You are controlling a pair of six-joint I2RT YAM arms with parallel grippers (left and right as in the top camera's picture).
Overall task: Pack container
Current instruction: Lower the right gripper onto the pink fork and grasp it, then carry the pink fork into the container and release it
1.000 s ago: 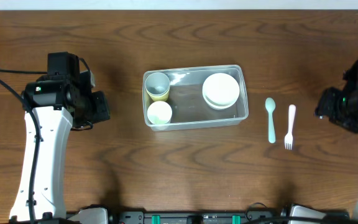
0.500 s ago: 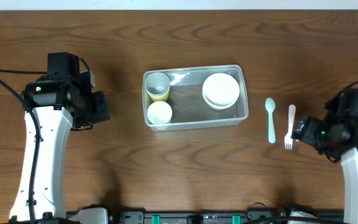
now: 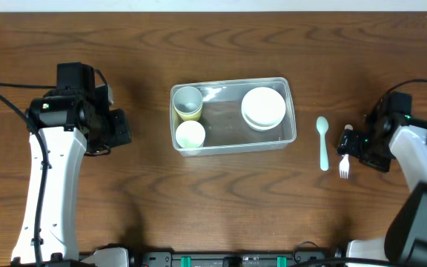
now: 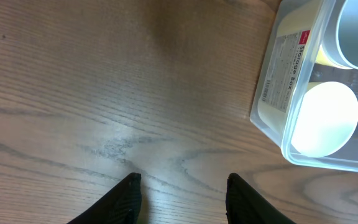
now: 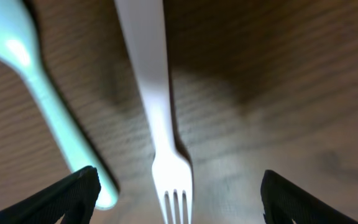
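Observation:
The clear container (image 3: 228, 83) sits mid-table holding two cups (image 3: 188, 101) (image 3: 190, 134) at its left end and stacked white bowls (image 3: 264, 107) at its right end. To its right, a mint spoon (image 3: 322, 142) and a white fork (image 3: 345, 157) lie on the wood. My right gripper (image 3: 347, 142) hovers over the fork, open; in the right wrist view the fork (image 5: 157, 112) lies between the spread fingers of the gripper (image 5: 180, 190), untouched, with the spoon (image 5: 42, 93) beside the left finger. My left gripper (image 3: 117, 127) (image 4: 182, 186) is open over bare wood, left of the container (image 4: 278, 68).
The wooden table (image 3: 221, 193) carries nothing else. The left arm's white link (image 3: 47, 193) runs down the left side, and the right arm (image 3: 421, 159) reaches in from the lower right corner.
The right arm has swung in from the table's right edge and dropped over the fork, its jaws spreading wider. The left arm has not moved.

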